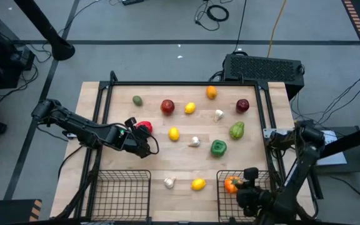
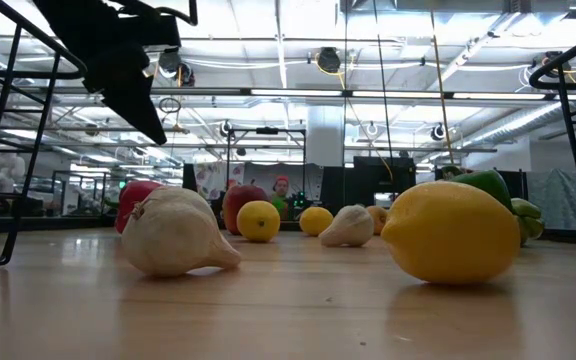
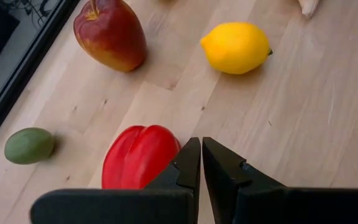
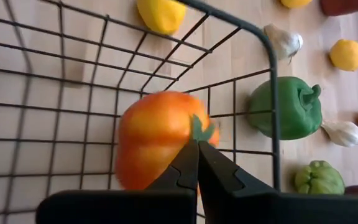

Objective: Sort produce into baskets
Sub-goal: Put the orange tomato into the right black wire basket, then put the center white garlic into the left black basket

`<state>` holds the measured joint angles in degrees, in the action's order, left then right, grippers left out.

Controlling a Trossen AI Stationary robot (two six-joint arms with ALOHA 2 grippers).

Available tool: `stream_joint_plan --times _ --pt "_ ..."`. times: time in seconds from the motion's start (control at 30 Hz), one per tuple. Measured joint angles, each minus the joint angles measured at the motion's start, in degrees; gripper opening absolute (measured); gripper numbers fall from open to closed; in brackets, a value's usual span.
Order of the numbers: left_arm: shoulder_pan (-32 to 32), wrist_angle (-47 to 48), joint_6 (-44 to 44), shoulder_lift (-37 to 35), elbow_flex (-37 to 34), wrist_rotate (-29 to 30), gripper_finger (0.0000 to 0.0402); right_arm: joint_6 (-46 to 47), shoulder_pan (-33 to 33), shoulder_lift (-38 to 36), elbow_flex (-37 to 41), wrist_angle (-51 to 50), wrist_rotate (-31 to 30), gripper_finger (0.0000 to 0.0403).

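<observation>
Hovering closed beside a glossy lobed red pepper (image 3: 139, 157), left claw (image 3: 201, 163), right claw (image 4: 197, 163) closed on stem of smooth orange tomato (image 4: 157, 144) in wire-mesh basket (image 4: 73, 74), wood-plank bench (image 1: 186, 159), low view showing papery garlic bulb (image 2: 175, 233).

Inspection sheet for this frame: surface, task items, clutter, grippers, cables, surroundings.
Surface: wooden table top inside a black frame.
Job's things: left basket looks empty; right basket holds an orange tomato. Loose on the table: red pepper, two apples, three lemons, an orange, three garlic bulbs, two green peppers, a small green fruit.
Clutter: nothing seen.
Grippers: left gripper shut, empty, beside the red pepper; right gripper shut, holding the tomato by its stem in the right basket.
Cables: several on the floor beyond the table.
Surroundings: grey floor, black box behind the table.
</observation>
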<state>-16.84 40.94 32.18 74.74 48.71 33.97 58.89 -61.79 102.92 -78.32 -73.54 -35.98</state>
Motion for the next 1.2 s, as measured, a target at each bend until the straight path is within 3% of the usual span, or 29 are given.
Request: stream_joint_plan --times 0.2,0.4,0.67,0.9,1.1,1.2 --pt "0.0 0.0 0.04 0.0 0.0 -0.01 0.0027 -1.29 1.79 3.28 0.0 2.99 0.61 0.0" --pt "0.0 -0.13 0.39 0.0 0.0 -0.52 0.0027 -1.83 4.49 4.13 0.0 5.99 5.18 0.0015" --pt "0.0 -0.16 0.53 0.02 0.0 -3.61 0.0027 -0.59 5.88 2.59 0.0 6.58 8.0 0.0109" --pt "0.0 -0.16 0.52 0.02 0.0 -3.75 0.0027 0.57 5.6 -4.53 0.0 8.82 9.35 0.0172" --pt "0.0 -2.16 0.47 0.02 -0.02 -4.47 0.0027 -1.5 5.39 -12.68 0.0 11.54 7.24 0.0173" --pt "0.0 -8.58 -1.75 0.02 -0.02 -6.84 0.0027 -6.0 5.53 -15.61 -0.01 11.56 -1.47 0.017"
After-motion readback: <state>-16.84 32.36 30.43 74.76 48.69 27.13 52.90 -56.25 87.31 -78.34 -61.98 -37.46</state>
